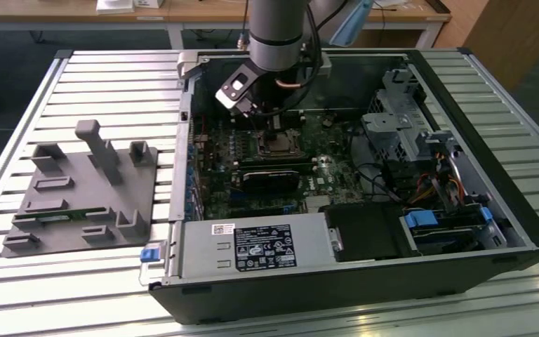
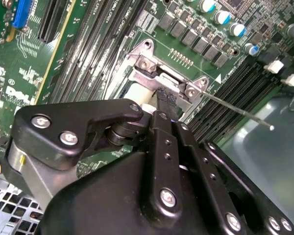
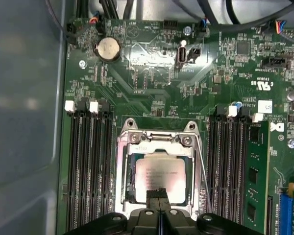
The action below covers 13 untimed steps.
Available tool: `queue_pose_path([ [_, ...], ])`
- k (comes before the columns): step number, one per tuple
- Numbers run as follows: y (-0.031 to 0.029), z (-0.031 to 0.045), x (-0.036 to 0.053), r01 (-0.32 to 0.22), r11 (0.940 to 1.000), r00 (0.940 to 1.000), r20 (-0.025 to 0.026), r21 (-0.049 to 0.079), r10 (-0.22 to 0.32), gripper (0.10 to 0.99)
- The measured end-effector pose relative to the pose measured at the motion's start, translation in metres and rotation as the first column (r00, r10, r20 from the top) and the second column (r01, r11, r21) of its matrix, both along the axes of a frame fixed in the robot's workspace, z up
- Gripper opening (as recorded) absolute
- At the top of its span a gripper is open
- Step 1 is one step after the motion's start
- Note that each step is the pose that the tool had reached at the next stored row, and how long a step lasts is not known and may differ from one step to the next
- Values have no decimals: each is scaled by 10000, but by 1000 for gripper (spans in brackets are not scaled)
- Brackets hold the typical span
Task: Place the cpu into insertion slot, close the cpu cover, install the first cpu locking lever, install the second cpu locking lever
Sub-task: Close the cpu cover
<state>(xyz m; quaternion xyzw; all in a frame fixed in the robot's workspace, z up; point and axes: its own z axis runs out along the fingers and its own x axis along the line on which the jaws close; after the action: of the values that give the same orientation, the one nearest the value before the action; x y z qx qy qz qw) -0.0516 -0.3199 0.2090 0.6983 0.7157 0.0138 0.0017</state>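
One gripper [image 3: 159, 194], pinched narrow with its tips together, hangs over the edge of the cpu [image 3: 159, 171]. I see the cpu seated in the insertion slot [image 3: 130, 192], the cpu cover [image 3: 154, 148] lying flat around it. One thin locking lever [image 2: 240, 113] juts free beside it. In the exterior view the slot sits at eleven o'clock within the computer case [image 1: 344, 295], with a grey fixture [image 1: 73, 189] at nine o'clock outside it.

Grey arm [image 1: 279, 28], black gripper [image 2: 165, 98]
The arm is a fat grey tube with a paler band and dark cables [image 1: 316, 24] beside it; the gripper has chunky smooth links [image 2: 83, 122], shiny round silver screws [image 2: 167, 197] and two thin ridged fingers [image 2: 161, 95]
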Motion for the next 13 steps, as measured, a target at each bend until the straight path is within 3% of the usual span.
queue_pose_path([
  [6, 0, -67, -10, -2, 10000, 10000, -9, 0, 2, 106],
  [13, 0, -72, -6, -1, 10000, 10000, -10, 1, 1, 106],
])
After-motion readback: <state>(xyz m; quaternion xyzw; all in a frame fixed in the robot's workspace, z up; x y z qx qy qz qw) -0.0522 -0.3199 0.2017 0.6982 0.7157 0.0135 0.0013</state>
